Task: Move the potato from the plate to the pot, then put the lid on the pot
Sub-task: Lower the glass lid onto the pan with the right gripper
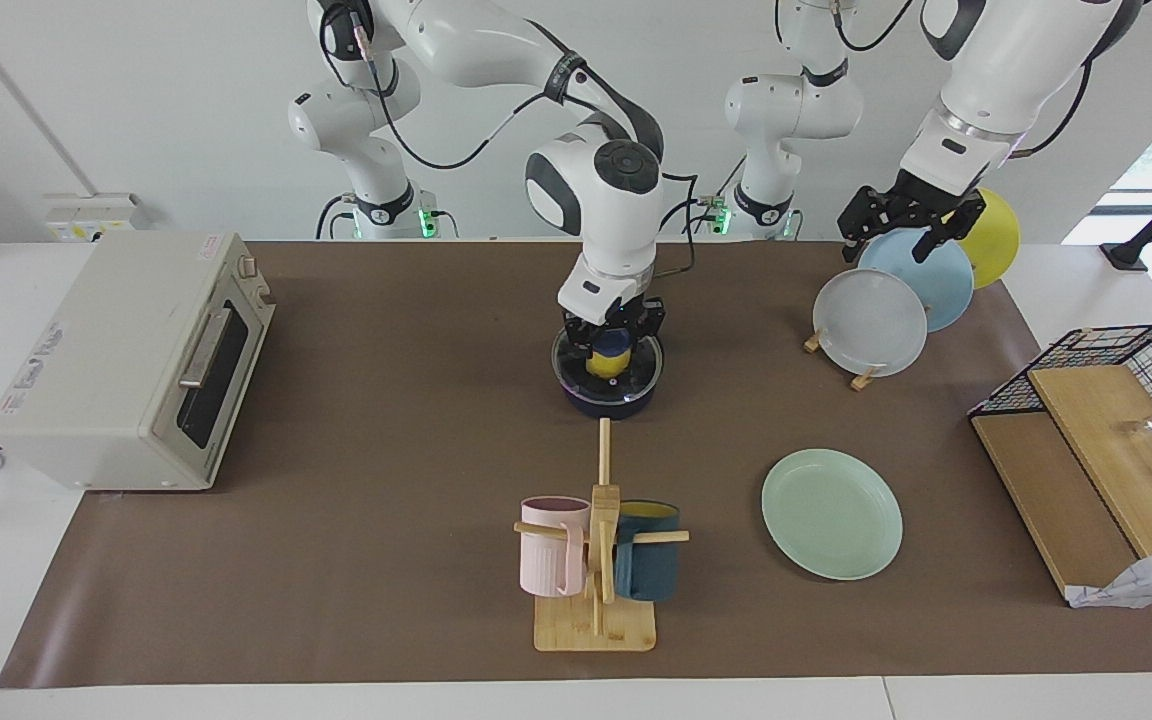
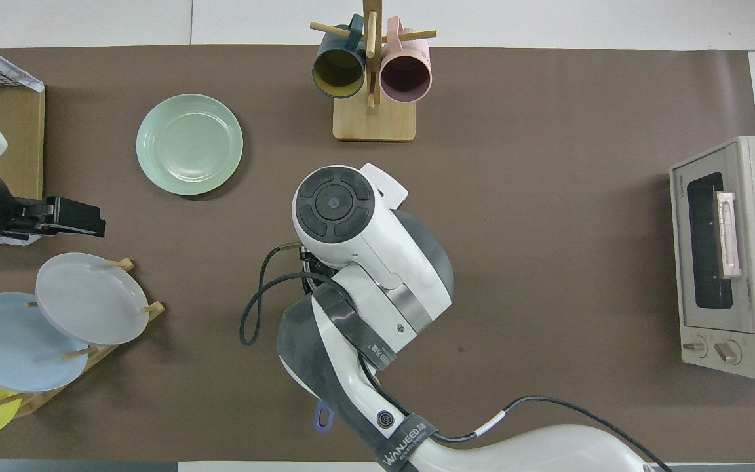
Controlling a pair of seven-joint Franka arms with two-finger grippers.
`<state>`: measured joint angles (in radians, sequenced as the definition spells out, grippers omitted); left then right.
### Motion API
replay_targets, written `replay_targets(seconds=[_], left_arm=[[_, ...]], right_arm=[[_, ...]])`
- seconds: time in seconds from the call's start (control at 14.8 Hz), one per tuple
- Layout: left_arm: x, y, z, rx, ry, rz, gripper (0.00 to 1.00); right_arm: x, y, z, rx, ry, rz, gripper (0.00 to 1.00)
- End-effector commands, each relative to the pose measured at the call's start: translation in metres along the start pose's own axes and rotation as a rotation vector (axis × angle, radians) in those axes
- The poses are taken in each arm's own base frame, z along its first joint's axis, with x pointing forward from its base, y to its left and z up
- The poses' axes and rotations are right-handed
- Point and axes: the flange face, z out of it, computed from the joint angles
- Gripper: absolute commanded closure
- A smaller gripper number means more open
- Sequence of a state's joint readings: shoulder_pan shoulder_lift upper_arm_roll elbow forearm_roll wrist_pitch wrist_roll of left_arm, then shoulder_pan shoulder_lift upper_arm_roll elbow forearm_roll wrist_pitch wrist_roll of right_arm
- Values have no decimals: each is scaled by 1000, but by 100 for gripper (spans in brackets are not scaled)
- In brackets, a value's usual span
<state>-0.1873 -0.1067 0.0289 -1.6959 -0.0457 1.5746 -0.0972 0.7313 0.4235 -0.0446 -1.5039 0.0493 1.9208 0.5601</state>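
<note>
The dark navy pot (image 1: 608,403) stands mid-table with the clear glass lid (image 1: 639,366) held level just above its rim. Through the glass I see the yellow potato (image 1: 602,363) inside the pot. My right gripper (image 1: 613,338) is straight above the pot, shut on the lid's blue knob. In the overhead view the right arm hides the pot, lid and potato; only the pot's handle tip (image 2: 322,417) shows. The mint-green plate (image 1: 832,513) (image 2: 189,144) lies bare toward the left arm's end. My left gripper (image 1: 902,232) (image 2: 79,219) hangs open in the air over the plate rack.
A toaster oven (image 1: 131,360) sits at the right arm's end. A wooden mug rack (image 1: 598,560) with two mugs stands farther from the robots than the pot. A rack of plates (image 1: 871,322) and a wire basket with wooden boards (image 1: 1106,420) fill the left arm's end.
</note>
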Motion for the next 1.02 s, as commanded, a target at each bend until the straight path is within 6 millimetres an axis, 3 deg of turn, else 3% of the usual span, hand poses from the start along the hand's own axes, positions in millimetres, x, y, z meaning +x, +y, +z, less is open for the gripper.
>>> replay_targets(seconds=[0.0, 0.14, 0.34, 0.61, 0.75, 0.95], left_arm=[[1, -3, -4, -7, 19, 10, 0], [16, -13, 8, -6, -1, -11, 0], [25, -20, 4, 43, 46, 36, 0], [24, -34, 3, 46, 28, 45, 0], [22, -32, -7, 43, 20, 47, 0], [19, -26, -3, 42, 14, 46, 0]], right_arm=[[-8, -11, -9, -17, 0, 28, 100], [-11, -11, -8, -25, -13, 29, 100], [-19, -19, -2, -32, -21, 32, 100], [-19, -18, 4, -29, -14, 62, 100], [-21, -16, 12, -26, -10, 55, 100], [-23, -14, 20, -15, 8, 54, 100]])
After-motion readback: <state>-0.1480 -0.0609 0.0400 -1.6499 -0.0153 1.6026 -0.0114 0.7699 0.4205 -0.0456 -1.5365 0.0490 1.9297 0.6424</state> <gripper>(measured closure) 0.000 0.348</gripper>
